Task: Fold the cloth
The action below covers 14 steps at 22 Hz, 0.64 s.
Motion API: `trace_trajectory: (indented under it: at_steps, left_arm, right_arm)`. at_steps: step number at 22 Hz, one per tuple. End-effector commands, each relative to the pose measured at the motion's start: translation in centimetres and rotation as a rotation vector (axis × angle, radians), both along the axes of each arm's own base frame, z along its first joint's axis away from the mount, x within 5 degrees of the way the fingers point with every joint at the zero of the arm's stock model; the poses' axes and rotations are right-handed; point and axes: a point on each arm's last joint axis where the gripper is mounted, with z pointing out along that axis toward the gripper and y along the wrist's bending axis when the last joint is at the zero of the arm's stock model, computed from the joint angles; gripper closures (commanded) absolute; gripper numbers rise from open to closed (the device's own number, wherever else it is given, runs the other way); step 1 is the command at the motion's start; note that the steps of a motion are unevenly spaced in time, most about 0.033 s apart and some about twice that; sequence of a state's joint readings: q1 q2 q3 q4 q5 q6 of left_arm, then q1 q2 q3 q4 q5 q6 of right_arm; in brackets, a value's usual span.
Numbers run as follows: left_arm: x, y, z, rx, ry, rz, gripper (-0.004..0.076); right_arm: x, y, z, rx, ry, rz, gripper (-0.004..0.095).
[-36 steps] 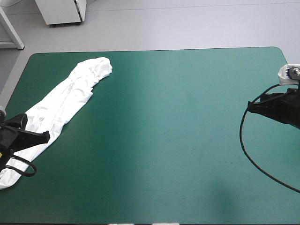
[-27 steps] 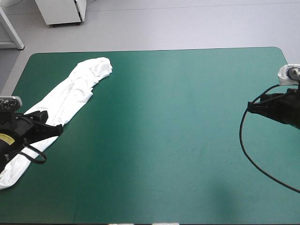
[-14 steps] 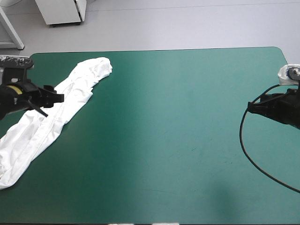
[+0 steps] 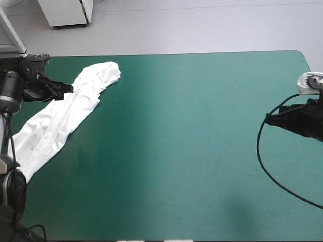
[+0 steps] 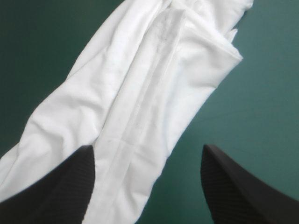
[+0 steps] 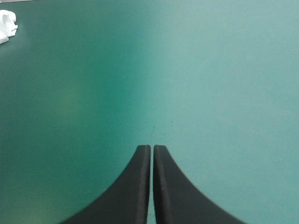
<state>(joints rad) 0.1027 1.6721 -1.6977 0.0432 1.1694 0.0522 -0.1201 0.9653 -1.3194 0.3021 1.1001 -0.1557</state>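
Note:
The white T-shirt (image 4: 65,113) lies as a long, narrow, rumpled band on the teal-green cover, from the far left (image 4: 108,70) toward the near left edge. My left gripper (image 4: 67,89) hovers over the band's far part, near the table's left edge. Its fingers are open, with the T-shirt (image 5: 135,93) spread between and ahead of the left gripper (image 5: 147,149); nothing is held. My right gripper (image 4: 268,117) stays at the table's right side, far from the shirt. The right gripper (image 6: 152,147) is shut on nothing, over bare cover; a scrap of the T-shirt (image 6: 7,22) shows far ahead.
The left arm's base covers the shirt's near end at the near left corner. The table's far edge (image 4: 166,53) runs just beyond the shirt's far end. A wide stretch of bare teal-green cover (image 4: 192,141) separates the two grippers.
My left gripper has travelled from the shirt's near end at the near left edge toward the far side along the band. The right arm has barely shifted.

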Motion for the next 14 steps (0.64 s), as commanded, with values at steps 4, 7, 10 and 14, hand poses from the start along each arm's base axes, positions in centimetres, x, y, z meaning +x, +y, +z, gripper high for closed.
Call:
trace_trajectory:
  at_steps: [4,7,10,14]
  left_arm:
    - [3.7,0.4,-2.8,0.004,-0.039,-0.011,0.0254]
    - [5.1,0.8,-5.6,0.032,0.039,-0.012,0.0254]
    - [6.9,0.9,-9.3,0.015,0.106,-0.014,0.0254]
    - [8.1,1.2,-12.4,0.033,0.157,-0.019,0.0255]
  right_arm:
    - [-0.2,0.0,1.4,0.008,-0.092,-0.006,0.0925]
    - [-0.2,0.0,1.4,0.008,-0.090,-0.005,0.0925]
    - [-0.3,0.1,1.3,0.004,-0.076,0.001,0.0925]
    - [-0.4,0.1,1.2,0.001,-0.061,0.004,0.0925]
